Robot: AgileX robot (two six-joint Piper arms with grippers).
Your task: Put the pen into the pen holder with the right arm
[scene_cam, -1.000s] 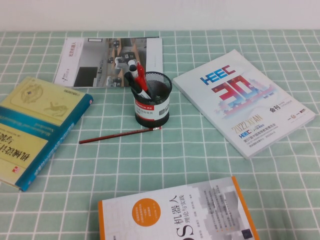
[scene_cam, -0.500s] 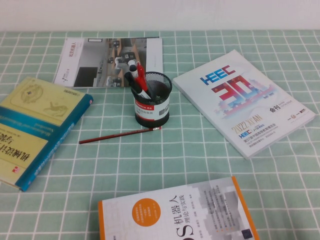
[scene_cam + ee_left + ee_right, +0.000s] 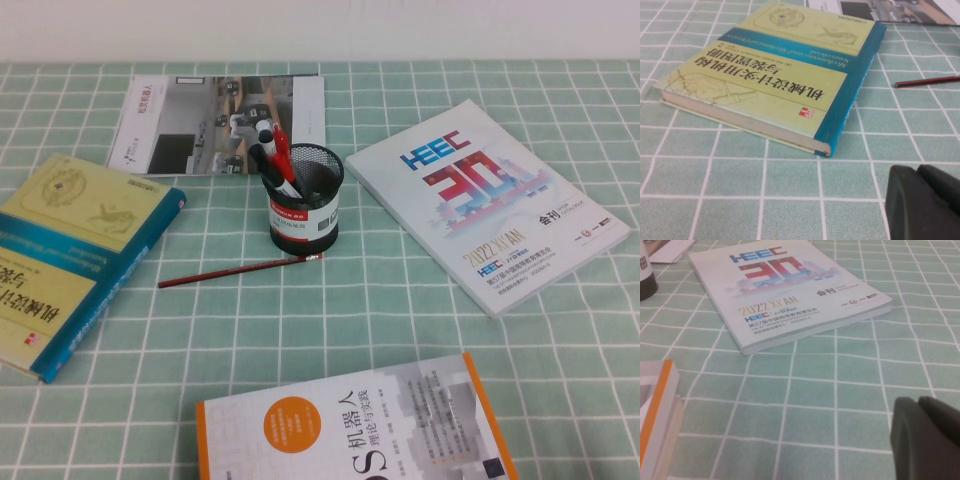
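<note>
The black mesh pen holder (image 3: 305, 205) with a white and red label band stands upright at the table's middle. A black and a red capped marker stick out of it, and a thin light-grey stick (image 3: 289, 187), apparently the pen, leans inside. No silver pen lies on the cloth. The holder's edge also shows in the right wrist view (image 3: 645, 287). Neither arm is in the high view. My right gripper (image 3: 918, 405) hovers low over bare cloth near the HEEC magazine, shut and empty. My left gripper (image 3: 917, 172) hovers beside the teal book, shut and empty.
A dark red pencil (image 3: 240, 270) lies in front of the holder. A teal and yellow book (image 3: 70, 250) lies at the left. A HEEC magazine (image 3: 490, 200) lies at the right. An orange and white book (image 3: 360, 430) lies at the front edge. A brochure (image 3: 220, 122) lies behind the holder.
</note>
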